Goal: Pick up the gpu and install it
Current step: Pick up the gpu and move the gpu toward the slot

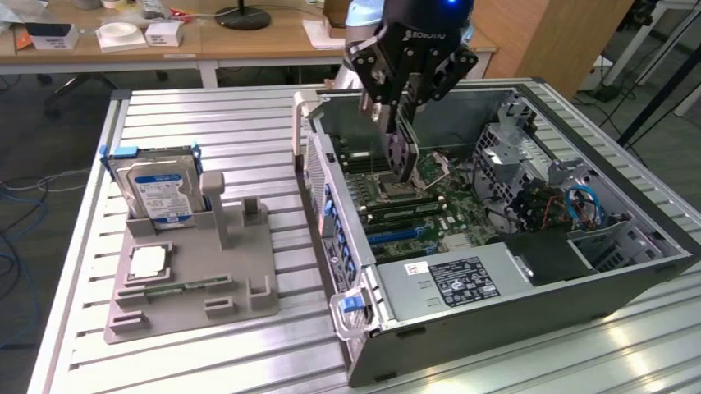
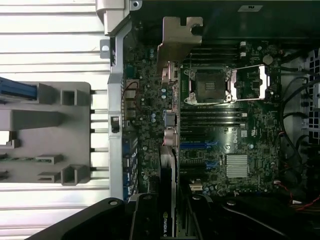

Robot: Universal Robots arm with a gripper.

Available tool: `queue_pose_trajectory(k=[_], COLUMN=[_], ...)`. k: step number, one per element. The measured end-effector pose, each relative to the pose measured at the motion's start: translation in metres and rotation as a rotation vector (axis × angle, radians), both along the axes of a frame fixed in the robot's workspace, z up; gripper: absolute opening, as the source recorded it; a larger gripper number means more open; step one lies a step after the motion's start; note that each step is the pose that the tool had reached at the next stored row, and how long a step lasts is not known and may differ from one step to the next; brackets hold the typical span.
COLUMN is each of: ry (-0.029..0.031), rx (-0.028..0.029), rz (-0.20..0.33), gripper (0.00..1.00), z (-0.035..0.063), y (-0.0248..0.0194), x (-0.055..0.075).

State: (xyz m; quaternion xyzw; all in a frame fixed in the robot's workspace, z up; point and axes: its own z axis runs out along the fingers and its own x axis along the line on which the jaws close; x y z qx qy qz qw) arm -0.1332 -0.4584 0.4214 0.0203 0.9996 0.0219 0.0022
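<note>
My gripper (image 1: 396, 111) hangs over the open computer case (image 1: 613, 287) and is shut on the gpu (image 1: 401, 156). The card is held on edge, pointing down towards the motherboard (image 1: 428, 209), its lower end still well above the board near the processor socket. In the wrist view the gpu (image 2: 168, 170) shows edge-on, running from my gripper (image 2: 169, 222) out to its silver bracket (image 2: 180, 45). The bracket lies close to the case's rear wall. The blue expansion slots (image 2: 197, 145) sit just beside the card's line.
A grey fixture (image 1: 219, 279) on the slatted table at the exterior view's left holds a hard drive (image 1: 162, 193), a processor (image 1: 148, 261) and a memory stick (image 1: 176, 287). Inside the case are the power supply (image 1: 460, 279), drive cages (image 1: 526, 148) and cables (image 1: 580, 205).
</note>
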Motion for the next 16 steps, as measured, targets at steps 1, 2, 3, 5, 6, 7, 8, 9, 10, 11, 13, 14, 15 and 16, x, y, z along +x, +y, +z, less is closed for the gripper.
queue_pose_trajectory(k=[1,2,3,5,6,7,8,9,10,11,13,14,15,16], ry=[0.0000,-0.0001,0.0000,0.0000,0.0000,0.0000,0.0000,0.0000,0.0000,0.0000,0.0000,0.0000,0.0000,0.0000], rx=[0.0000,0.0000,0.0000,0.0000,0.0001,0.0001,0.0000,0.0000,0.0000,0.0000,0.0000,0.0000,0.0000,0.0000], rz=[0.002,0.003,0.005,0.008,0.010,0.011,0.013,0.014,0.016,0.017,0.020,0.021,0.023,0.024], gripper=[0.26,0.26,0.26,0.26,0.26,0.26,0.26,0.26,0.26,0.26,0.26,0.26,0.26,0.26], z=[0.0000,0.0000,0.0000,0.0000,0.0000,0.0000,0.0000,0.0000,0.0000,0.0000,0.0000,0.0000,0.0000,0.0000], y=[0.0000,0.0000,0.0000,0.0000,0.0000,0.0000,0.0000,0.0000,0.0000,0.0000,0.0000,0.0000,0.0000,0.0000], x=[0.002,0.004,0.007,0.011,0.013,0.015,0.017,0.019,0.021,0.023,0.027,0.029,0.031,0.033])
